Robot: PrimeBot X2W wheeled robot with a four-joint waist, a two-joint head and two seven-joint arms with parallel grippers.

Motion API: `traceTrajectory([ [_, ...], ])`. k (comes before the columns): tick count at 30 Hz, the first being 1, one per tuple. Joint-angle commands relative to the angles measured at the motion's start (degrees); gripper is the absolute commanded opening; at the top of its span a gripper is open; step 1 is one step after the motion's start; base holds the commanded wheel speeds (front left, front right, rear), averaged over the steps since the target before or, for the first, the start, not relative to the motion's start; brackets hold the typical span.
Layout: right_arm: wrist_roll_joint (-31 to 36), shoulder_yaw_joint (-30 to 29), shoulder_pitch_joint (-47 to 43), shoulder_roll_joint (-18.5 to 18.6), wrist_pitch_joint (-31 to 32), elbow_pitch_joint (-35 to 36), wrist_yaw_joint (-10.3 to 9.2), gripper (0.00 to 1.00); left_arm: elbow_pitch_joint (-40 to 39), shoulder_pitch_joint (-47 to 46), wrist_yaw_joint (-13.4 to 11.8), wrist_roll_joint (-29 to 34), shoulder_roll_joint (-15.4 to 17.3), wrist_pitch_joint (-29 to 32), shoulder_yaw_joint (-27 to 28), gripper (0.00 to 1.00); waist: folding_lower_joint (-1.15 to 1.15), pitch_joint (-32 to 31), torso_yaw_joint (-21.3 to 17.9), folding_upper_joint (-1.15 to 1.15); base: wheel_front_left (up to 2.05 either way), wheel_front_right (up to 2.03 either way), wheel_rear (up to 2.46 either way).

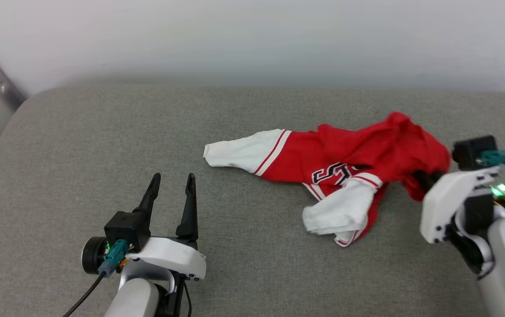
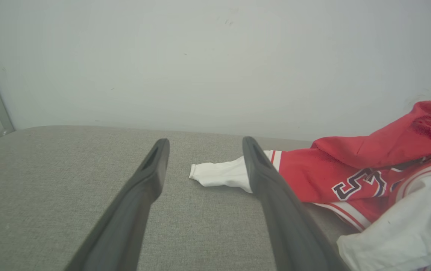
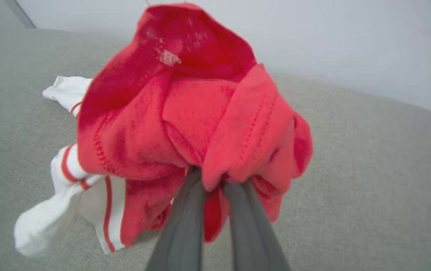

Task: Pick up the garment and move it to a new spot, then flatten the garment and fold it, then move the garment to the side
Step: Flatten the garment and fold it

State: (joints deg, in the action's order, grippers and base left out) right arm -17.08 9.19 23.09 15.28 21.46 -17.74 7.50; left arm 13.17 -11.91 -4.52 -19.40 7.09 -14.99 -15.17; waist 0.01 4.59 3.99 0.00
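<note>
Handling: jersey T-shirt (image 1: 345,147) is draping limp and light.
Right jaws: clenching bunched red fabric.
Left jaws: gaping, released.
Hold: hem corners seeming best.

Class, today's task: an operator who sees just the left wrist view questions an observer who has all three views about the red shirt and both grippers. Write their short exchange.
Operator: Is the right gripper on the garment?
Observer: Yes, it is shut on a bunch of red fabric at the end on the robot's right.
Operator: Is my left gripper touching the white sleeve?
Observer: No. In the head view it stands open, with bare grey surface between it and the sleeve.
</note>
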Motion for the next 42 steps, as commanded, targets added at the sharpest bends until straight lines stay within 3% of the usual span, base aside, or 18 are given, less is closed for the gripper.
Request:
traceTrajectory([
  [1, 1.1, -2.6, -1.7, -0.1, -0.3, -1.6, -0.02, 0.0, 0.0, 0.0, 0.3, 0.4, 0.0, -0.3, 0.0, 1.0, -0.01, 0.4, -0.1, 0.0, 0.0, 0.0, 0.0],
  [5, 1.6, -12.3, -5.1, -2.1, -0.8, -7.3, -0.03, 0.0, 0.2, -0.2, 0.5, 0.6, -0.1, -0.3, 0.3, 1.0, -0.01, 1.3, -0.1, 0.0, 0.0, 0.0, 0.0],
  [9, 3.1, -18.2, -8.1, -4.0, -2.7, -13.0, -0.02, 0.02, 0.4, -0.2, 0.7, 1.0, 0.0, -0.3, 0.5, 1.0, -0.01, 1.5, -0.4, 0.0, 0.0, 0.0, 0.0],
  [10, 3.6, -18.4, -8.5, -4.6, -3.6, -13.8, -0.02, 0.82, 0.5, -0.1, 0.7, 1.0, 0.0, -0.3, 0.7, 1.0, -0.01, 1.5, -0.6, 0.0, 0.0, 0.0, 0.0],
  [11, 3.7, -18.6, -8.6, -5.2, -4.9, -14.4, -0.02, 1.0, 0.6, 0.1, 0.8, 1.0, 0.1, -0.3, 0.8, 1.0, -0.01, 1.3, -0.8, 0.0, 0.0, 0.0, 0.0],
  [18, 3.6, -18.8, -11.4, -6.2, -13.5, -11.3, -0.02, 1.0, 1.3, 1.7, 0.4, 1.0, 0.4, -0.3, 1.3, 1.0, -0.01, -1.4, -2.6, 0.0, 0.0, 0.0, 0.0],
  [25, 5.7, -18.0, -15.5, -6.4, -12.5, -0.5, -0.02, 1.0, 1.5, 3.4, 0.0, 0.6, 0.8, -0.3, 1.4, 1.0, -0.01, -3.7, -4.0, 0.0, 0.0, 0.0, 0.0],
  [33, 2.7, -5.6, -13.9, -3.8, 7.3, 10.3, -0.02, 1.0, 0.7, 2.8, -0.2, 0.6, 0.7, 0.2, 0.6, 1.0, -0.01, -2.9, -4.4, 0.0, 0.0, 0.0, 0.0],
  [38, -1.1, 3.5, -10.3, 0.0, 19.5, 11.2, -0.04, 1.0, 0.5, 1.4, 0.2, 0.8, 0.4, 0.1, 0.0, 1.0, -0.01, -0.8, -3.1, 0.0, 0.0, 0.0, 0.0],
  [42, -3.2, 9.6, -7.4, 2.3, 24.6, 10.3, -0.03, 1.0, 0.3, 0.2, 0.2, 0.9, 0.2, 0.0, -0.2, 1.0, -0.01, 1.3, -1.9, 0.0, 0.0, 0.0, 0.0],
])
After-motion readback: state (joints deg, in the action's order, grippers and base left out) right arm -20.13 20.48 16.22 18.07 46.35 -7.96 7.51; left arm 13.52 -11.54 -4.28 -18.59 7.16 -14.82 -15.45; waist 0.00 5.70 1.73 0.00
